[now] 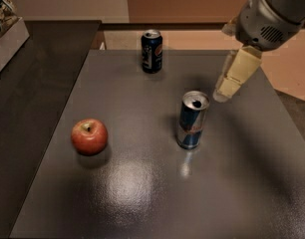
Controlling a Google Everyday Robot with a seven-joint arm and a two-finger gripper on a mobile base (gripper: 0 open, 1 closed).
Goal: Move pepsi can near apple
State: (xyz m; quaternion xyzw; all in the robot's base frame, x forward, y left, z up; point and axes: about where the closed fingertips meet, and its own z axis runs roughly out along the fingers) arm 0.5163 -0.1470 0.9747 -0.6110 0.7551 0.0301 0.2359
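Note:
The pepsi can, short and dark navy with a silver top, stands upright at the far edge of the dark table. The red apple lies on the table's left side, well apart from the can. My gripper hangs from the grey arm at the upper right, above the table, to the right of and nearer than the pepsi can. It is just beside the top of a taller blue-and-silver can. It holds nothing.
A taller blue-and-silver can stands upright mid-table, between the apple and the gripper. A dark counter runs along the left with a white box of items at its far end.

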